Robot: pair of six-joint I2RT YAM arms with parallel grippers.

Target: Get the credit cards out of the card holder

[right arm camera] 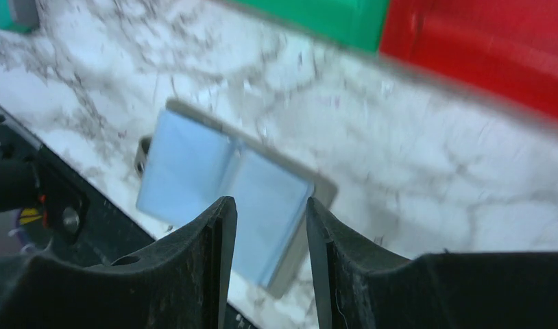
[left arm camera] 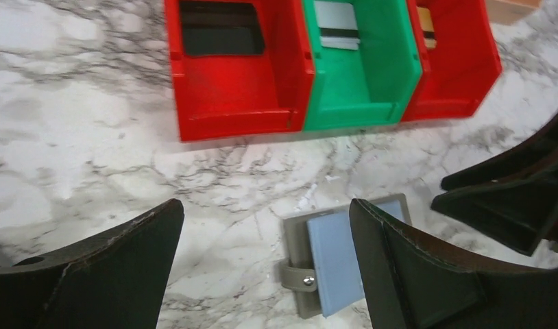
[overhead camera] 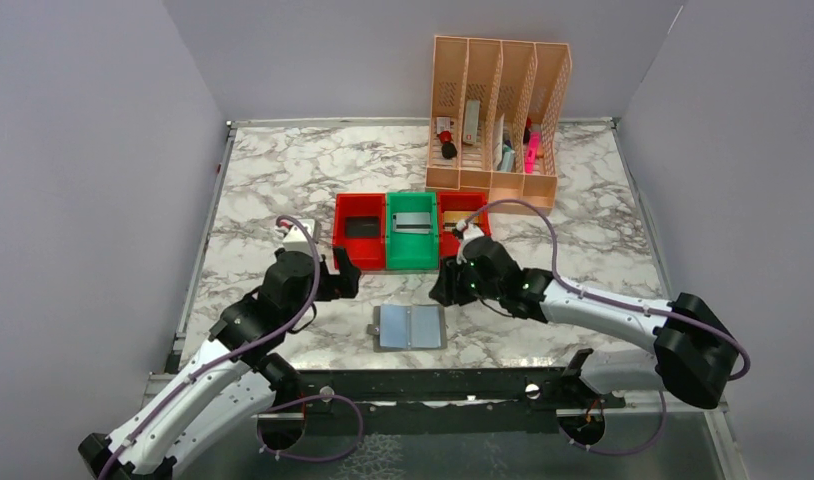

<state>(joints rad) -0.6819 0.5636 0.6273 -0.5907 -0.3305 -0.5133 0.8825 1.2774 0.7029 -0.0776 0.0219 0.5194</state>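
Note:
The card holder (overhead camera: 410,327) lies open and flat near the table's front edge, its two light blue pockets facing up. It also shows in the left wrist view (left arm camera: 334,257) and the right wrist view (right arm camera: 221,171). No card shows in it. A black card (left arm camera: 221,27) lies in the left red bin (overhead camera: 360,245), a silver-grey card (left arm camera: 334,27) in the green bin (overhead camera: 413,250), and a gold-tan card (left arm camera: 427,27) in the right red bin (left arm camera: 461,75). My left gripper (overhead camera: 345,277) (left arm camera: 264,205) is wide open and empty, left of and behind the holder. My right gripper (overhead camera: 445,288) (right arm camera: 268,202) is partly open and empty above the holder's right side.
The three bins stand side by side just behind the holder. A tall peach slotted organiser (overhead camera: 498,110) with pens and items stands at the back right. A small teal block (right arm camera: 12,14) shows at the right wrist view's top left. Grey walls enclose the table.

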